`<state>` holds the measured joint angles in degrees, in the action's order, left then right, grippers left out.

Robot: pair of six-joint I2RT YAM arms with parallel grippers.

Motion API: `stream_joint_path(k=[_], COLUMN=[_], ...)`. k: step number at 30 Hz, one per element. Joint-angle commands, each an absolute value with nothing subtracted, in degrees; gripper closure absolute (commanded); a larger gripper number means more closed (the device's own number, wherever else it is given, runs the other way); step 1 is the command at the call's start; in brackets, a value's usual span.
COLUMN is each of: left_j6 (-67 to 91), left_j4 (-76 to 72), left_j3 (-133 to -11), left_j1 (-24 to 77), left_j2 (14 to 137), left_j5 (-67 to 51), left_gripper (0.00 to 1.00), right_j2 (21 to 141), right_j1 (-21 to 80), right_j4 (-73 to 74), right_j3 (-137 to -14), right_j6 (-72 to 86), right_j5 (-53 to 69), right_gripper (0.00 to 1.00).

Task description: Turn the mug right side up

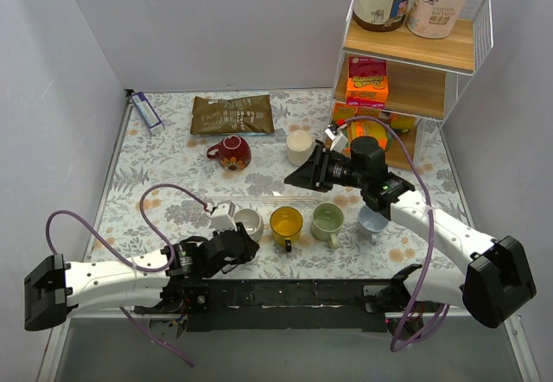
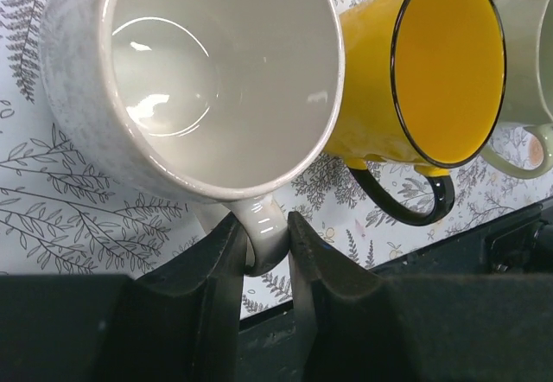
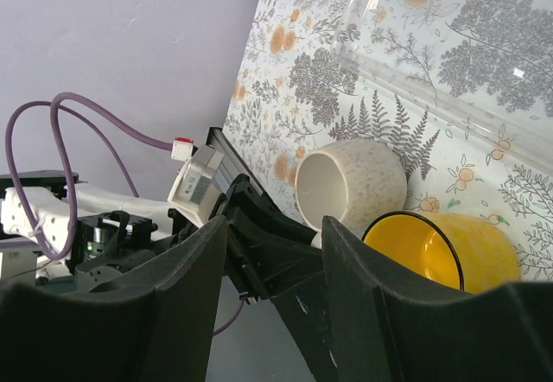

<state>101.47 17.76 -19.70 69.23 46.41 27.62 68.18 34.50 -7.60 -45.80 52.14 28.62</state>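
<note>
A white speckled mug [image 1: 249,223] stands at the near left end of a row of mugs, its opening facing up. In the left wrist view the mug [image 2: 225,79] fills the top, its empty inside showing. My left gripper [image 2: 263,226] is shut on the mug's handle [image 2: 266,242], one finger on each side; it also shows in the top view [image 1: 240,244]. The right wrist view shows the mug [image 3: 354,179] too. My right gripper [image 1: 300,175] is open and empty, raised above the table behind the row [image 3: 275,226].
A yellow mug [image 1: 286,222] touches or nearly touches the white one; a pale green mug [image 1: 327,219] and a light blue mug [image 1: 373,219] follow to the right. A red mug [image 1: 232,152], cream cup [image 1: 299,148], brown pouch [image 1: 232,114] and wire shelf rack [image 1: 415,54] sit farther back.
</note>
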Motion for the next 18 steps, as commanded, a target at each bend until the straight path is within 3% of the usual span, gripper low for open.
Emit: stream_joint_path(k=[1,18], left_j6=[104.6,106.4], left_j4=[22.1,26.2], left_j3=[-21.4,-25.5], left_j1=[71.4,75.3], left_j2=[47.5,46.0], left_j5=[31.2,34.4], left_gripper=[0.77,0.82], right_j2=[67.1,67.7], right_j1=[33.9,33.0], right_j4=[-7.8,-8.3], right_j3=[-45.0,-43.4], right_j6=[51.1,51.4], right_j5=[28.6,28.9], right_gripper=[0.44,0.44])
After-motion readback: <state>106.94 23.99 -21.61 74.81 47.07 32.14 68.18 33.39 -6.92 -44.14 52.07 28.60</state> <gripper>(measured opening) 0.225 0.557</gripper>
